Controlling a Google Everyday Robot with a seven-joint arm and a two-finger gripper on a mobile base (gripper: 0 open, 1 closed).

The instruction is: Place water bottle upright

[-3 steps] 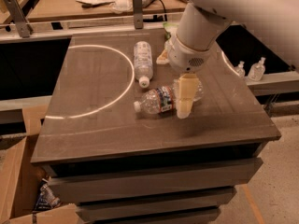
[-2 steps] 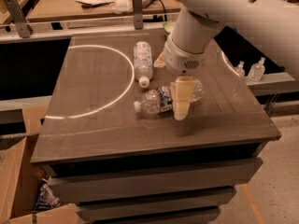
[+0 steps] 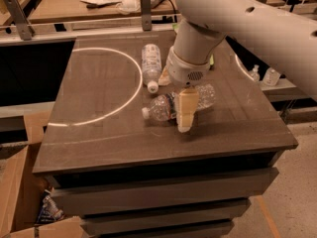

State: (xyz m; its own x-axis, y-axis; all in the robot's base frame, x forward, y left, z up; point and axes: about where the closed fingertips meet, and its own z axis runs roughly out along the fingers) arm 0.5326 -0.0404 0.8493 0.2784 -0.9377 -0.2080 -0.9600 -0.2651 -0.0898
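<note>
The water bottle (image 3: 161, 107) lies on its side near the middle of the dark table (image 3: 99, 133), its white cap pointing left and its clear ribbed body reaching right past the arm. My gripper (image 3: 186, 114) hangs from the big white arm and sits right over the bottle's middle, covering its label band. A smaller bottle (image 3: 151, 63) with a wide whitish label lies on its side further back, cap toward the front.
A white arc line (image 3: 130, 95) is drawn on the tabletop at the left. A cardboard box (image 3: 20, 192) stands on the floor at the lower left. Two small bottles (image 3: 262, 75) stand on a ledge to the right. A cluttered bench (image 3: 74, 4) runs behind.
My gripper has moved slightly left and toward the front over the water bottle. Both bottles lie where they were.
</note>
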